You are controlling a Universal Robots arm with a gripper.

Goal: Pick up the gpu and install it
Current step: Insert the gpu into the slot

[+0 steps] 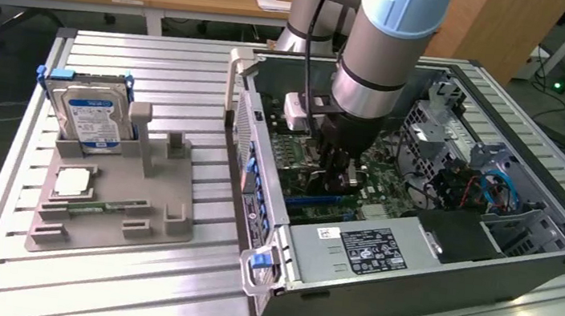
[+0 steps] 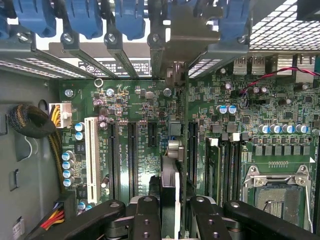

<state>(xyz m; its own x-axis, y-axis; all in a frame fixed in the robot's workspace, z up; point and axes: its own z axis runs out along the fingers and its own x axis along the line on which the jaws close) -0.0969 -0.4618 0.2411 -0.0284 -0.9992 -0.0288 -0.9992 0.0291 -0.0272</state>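
Gripper clamps the edge-on gpu above motherboard slots; exterior view adds the hard drive.

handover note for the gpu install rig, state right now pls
Pincer: shut on the gpu, held edge-on over the motherboard inside the open PC case.
Gpu: among the expansion slots, bracket end toward the rear slot covers; whether it is seated, cannot tell.
Done: gpu picked up and brought into the case.
Left: seating unconfirmed, release.
Hard drive stands in the grey holder beside the case.

1 gpu; 1 hard drive; 1 PC case
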